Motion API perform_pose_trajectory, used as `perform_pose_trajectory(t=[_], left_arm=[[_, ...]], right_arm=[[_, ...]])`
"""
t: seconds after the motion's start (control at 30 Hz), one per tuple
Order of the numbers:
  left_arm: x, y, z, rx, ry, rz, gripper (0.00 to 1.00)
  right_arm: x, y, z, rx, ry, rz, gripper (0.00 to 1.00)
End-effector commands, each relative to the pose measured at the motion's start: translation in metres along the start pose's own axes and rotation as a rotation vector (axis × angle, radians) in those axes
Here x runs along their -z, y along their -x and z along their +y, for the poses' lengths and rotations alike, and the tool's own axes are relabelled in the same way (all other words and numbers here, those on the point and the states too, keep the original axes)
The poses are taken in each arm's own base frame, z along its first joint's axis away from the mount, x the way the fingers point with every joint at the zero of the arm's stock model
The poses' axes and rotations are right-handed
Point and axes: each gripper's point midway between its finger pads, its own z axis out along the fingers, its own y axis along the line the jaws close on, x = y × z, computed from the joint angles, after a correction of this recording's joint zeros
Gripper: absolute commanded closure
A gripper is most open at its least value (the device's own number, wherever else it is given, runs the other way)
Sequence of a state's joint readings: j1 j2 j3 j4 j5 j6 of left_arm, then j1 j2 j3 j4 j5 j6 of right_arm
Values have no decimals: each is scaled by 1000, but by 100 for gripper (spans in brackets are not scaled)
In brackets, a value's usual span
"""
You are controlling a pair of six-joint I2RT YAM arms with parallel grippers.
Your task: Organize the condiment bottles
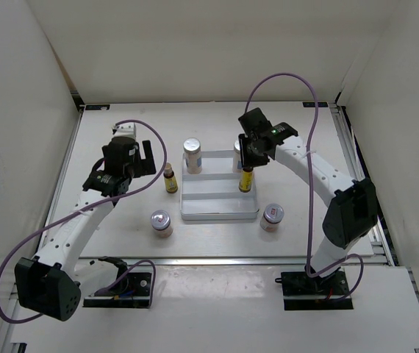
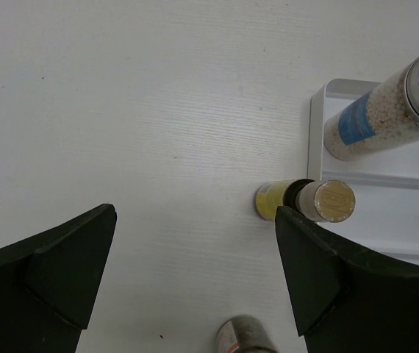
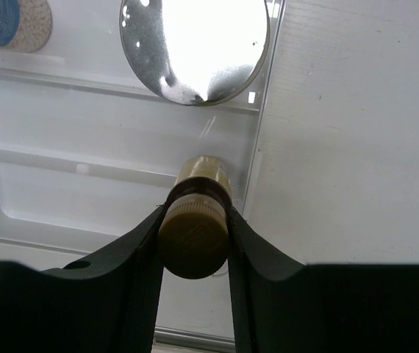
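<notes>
White table (image 1: pixel 121 235), white walls on three sides; clock read from the top view, 12 at the far wall. Right claw (image 3: pixel 193 254) clamped tight on the dark cap of an amber bottle (image 3: pixel 195 228), one finger (image 3: pixel 132 257) on each side of the cap. Bottle upright, over the tray (image 3: pixel 84 198) just inside its 3 o'clock rim; cannot tell if the base rests on the tray or hangs just above it. At 12 from that bottle, close by, a white bottle (image 3: pixel 195 44) stands on the tray's far right corner, silver cap glaring. Second white bottle (image 1: pixel 192 156) stands on the far left corner, blue label and pale grains showing in the left wrist view. Off the tray, second amber bottle (image 1: pixel 170 179) stands on the table just beside the 9 o'clock rim. Left jar (image 1: pixel 162 223) sits on the table off the tray's 7 o'clock corner; right jar (image 1: pixel 272 217) off the 5 o'clock corner, both near the tray, not touching. Left claw (image 1: pixel 132 152) at 9 from the tray, above the table, fingers (image 2: pixel 55 272) spread wide, nothing between them; its right finger sits near the second amber bottle in the wrist view.
</notes>
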State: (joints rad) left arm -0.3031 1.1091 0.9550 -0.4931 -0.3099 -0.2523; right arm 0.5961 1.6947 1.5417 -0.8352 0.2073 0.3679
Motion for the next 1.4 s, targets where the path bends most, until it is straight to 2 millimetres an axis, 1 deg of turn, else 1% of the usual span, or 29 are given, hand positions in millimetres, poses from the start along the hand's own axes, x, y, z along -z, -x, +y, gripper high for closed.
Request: perform_pose_trajectory(t=[0.0, 0.03, 0.13, 0.17, 0.27, 0.33, 0.4, 0.47, 0.53, 0.6, 0.63, 0.7, 0.83, 0.97, 1.0, 1.1, 1.17, 1.33, 1.37], left_arm=[[10, 18, -6, 32, -33, -44, 0], [10, 18, -6, 32, -33, -44, 0], [13, 20, -8, 35, -44, -51, 0], [13, 20, -8, 35, -44, -51, 0], [13, 20, -8, 35, -44, -51, 0], [13, 20, -8, 35, -44, -51, 0], [13, 20, -8, 35, -44, -51, 0], [12, 16, -7, 32, -42, -42, 0], [12, 16, -7, 32, -42, -42, 0], [10, 12, -6, 29, -40, -34, 0], [10, 12, -6, 29, -40, -34, 0], [10, 12, -6, 29, -40, -34, 0], [8, 10, -7, 27, -37, -25, 0], [8, 10, -6, 18, -37, -25, 0], [7, 6, -6, 15, -35, -17, 0], [7, 6, -6, 15, -35, -17, 0], [4, 4, -6, 12, -32, -7, 0], [4, 4, -6, 12, -32, -7, 0], [4, 4, -6, 12, -32, -7, 0]], right_arm=[[-9, -3, -2, -11, -22, 20, 89], [-7, 0, -1, -12, -19, 12, 89], [-7, 0, -2, -12, -27, 8, 89], [-11, -1, -2, -11, -31, 18, 92], [-11, -1, -2, -11, -31, 18, 95], [-7, 0, -2, -12, -27, 8, 95], [-8, 2, -1, -14, -24, 0, 95], [-8, 2, -1, -14, -24, 0, 96], [-4, 2, -2, -14, -23, -2, 96], [5, 9, -3, -19, -21, -33, 96], [6, 9, -3, -19, -21, -33, 96], [10, 16, -1, -22, -14, -51, 96], [12, 15, -1, -20, -17, -43, 96], [26, 20, -3, -27, -12, -81, 96], [28, 23, -2, -28, -8, -90, 96], [30, 27, -3, -21, -14, -102, 96], [35, 31, -4, -24, -16, -122, 96], [35, 31, -2, -24, -6, -118, 96], [35, 34, -2, -17, -2, -129, 96]])
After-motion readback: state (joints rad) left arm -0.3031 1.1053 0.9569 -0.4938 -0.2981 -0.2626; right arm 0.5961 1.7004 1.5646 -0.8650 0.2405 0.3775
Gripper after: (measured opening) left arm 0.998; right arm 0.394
